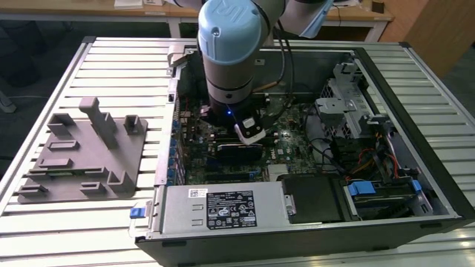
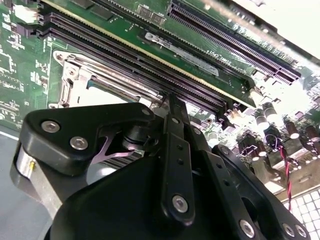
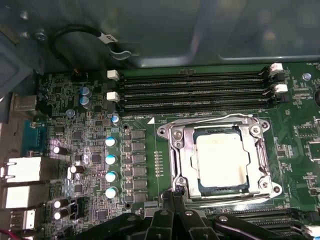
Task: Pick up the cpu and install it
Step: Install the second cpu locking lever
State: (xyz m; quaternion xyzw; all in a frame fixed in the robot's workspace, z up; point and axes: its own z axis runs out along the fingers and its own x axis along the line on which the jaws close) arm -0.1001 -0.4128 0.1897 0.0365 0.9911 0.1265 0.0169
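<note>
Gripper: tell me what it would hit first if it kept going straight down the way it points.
Probably the metal socket frame at its near edge, beside the cpu lying in it. The gripper hangs right over that edge, though its height above the board is unclear.

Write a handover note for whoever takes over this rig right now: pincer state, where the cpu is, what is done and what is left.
Pincer: hovers low over the motherboard at the socket's edge; shut, holding nothing.
Cpu: the flat square silvery chip lies inside the metal socket frame, below the empty black memory slots; the pincer's fingers are not around it.
Done: cpu is off the grey plastic fixture tray and in the socket.
Left: whether it is fully seated or latched cannot be told.
</note>
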